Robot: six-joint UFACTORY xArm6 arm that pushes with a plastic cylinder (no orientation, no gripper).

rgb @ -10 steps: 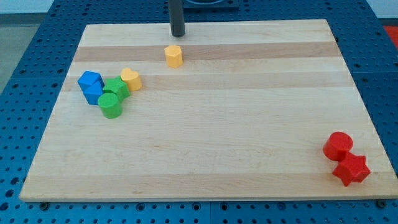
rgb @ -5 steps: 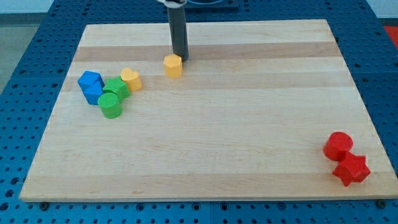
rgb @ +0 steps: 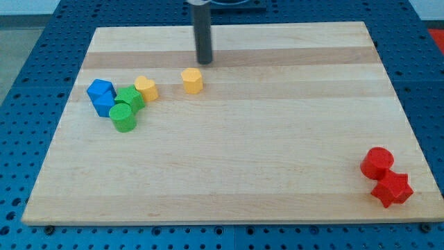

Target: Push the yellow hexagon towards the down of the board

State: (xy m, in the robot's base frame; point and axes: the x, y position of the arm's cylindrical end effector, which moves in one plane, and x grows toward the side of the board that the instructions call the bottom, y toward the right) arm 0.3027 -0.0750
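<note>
The yellow hexagon (rgb: pixel 192 80) sits on the wooden board (rgb: pixel 229 160) in the upper left-middle part. My tip (rgb: pixel 204 62) is just above and slightly right of it in the view, a small gap apart, not touching. The rod rises straight up out of the view's top.
At the view's left is a cluster: a yellow heart-like block (rgb: pixel 146 88), two green blocks (rgb: pixel 125 117), and two blue blocks (rgb: pixel 101 97). At the bottom right stand a red cylinder (rgb: pixel 377 162) and a red star (rgb: pixel 392 189) near the board's edge.
My tip came down the view and pushed the yellow hexagon a short way down. Since then the tip has drawn back slightly up, leaving a gap.
</note>
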